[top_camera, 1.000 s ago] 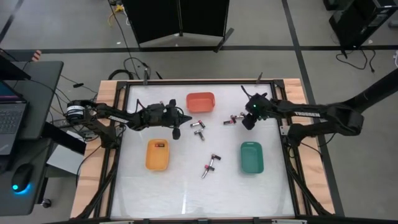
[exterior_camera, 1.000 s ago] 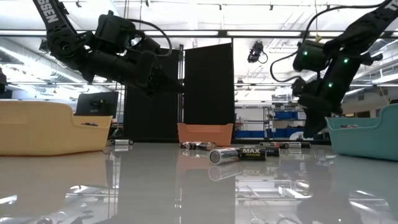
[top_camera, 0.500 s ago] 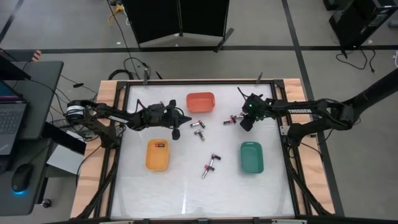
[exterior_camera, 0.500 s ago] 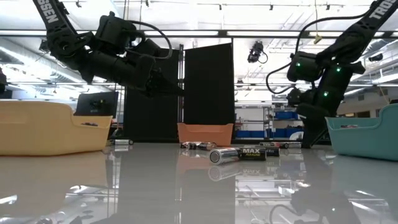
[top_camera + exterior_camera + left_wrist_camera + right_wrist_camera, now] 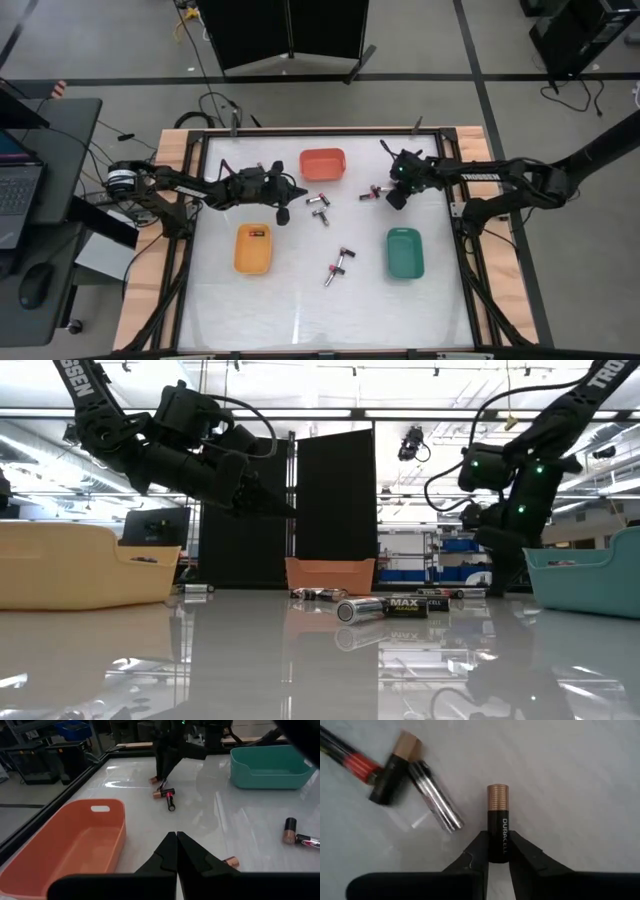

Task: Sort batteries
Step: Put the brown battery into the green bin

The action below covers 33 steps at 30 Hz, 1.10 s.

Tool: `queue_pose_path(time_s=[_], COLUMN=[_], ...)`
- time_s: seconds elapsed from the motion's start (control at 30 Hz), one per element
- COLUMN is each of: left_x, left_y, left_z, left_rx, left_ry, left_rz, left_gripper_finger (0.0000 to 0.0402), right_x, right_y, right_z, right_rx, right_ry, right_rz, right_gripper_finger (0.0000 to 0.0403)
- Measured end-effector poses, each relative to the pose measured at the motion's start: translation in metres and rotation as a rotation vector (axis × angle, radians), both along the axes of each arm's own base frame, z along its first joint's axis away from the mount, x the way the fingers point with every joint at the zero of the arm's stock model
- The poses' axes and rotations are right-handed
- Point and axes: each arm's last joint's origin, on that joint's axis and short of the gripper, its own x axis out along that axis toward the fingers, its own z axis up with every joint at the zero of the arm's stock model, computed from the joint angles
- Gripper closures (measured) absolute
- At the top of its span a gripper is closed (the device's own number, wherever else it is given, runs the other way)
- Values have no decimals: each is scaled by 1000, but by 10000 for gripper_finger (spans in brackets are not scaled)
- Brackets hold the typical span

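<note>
floor (image 5: 90,40): grey | black panel (image 5: 285,30) | laptop desk (image 5: 45,150)

Trays — 3: one orange (image 5: 322,164), one yellow (image 5: 252,249), one green (image 5: 405,253).
Batteries — not exactly countable from above: one in the yellow tray (image 5: 256,235), small clusters loose on the table (image 5: 318,207).
Arms — 2, one gripper each.

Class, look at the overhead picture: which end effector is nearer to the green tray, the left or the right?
Right. The right end effector sits just beyond the green tray, toward the table's far edge, closed on a Duracell battery. The left end effector hangs across the table, near the yellow tray.
</note>
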Motion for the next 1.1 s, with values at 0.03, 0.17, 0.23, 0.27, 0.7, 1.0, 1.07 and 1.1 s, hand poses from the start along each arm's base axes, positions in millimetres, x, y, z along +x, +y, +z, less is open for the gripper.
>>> queue_pose_path(time_s=[0.03,0.17,0.23,0.27,0.7,1.0,1.07,1.1], left_x=[0,0,0,0,0,0,0,0], left_y=[0,0,0,0,0,0,0,-1], left_z=[0,0,0,1,1,0,0,0], left_rx=[0,1,2,3,11,11,8,6], left_ry=[-1,-5,-5,-6,-5,-3,-2,-3], left_rz=[0,0,0,0,-3,-2,-10,-21], left_gripper_finger=[396,396,396,396,396,396,396,396], right_x=[-1,8,7,9,17,16,19,22], right_y=[1,2,9,13,134,203,210,212], right_z=[4,36,50,59,112,90,81,76], right_rx=[8,-5,20,19,204,228,207,195], right_ry=[18,21,72,69,10,103,133,151], right_rz=[-9,-55,-68,-65,37,101,116,122], right_gripper_finger=[344,345,345,344,345,345,345,345])
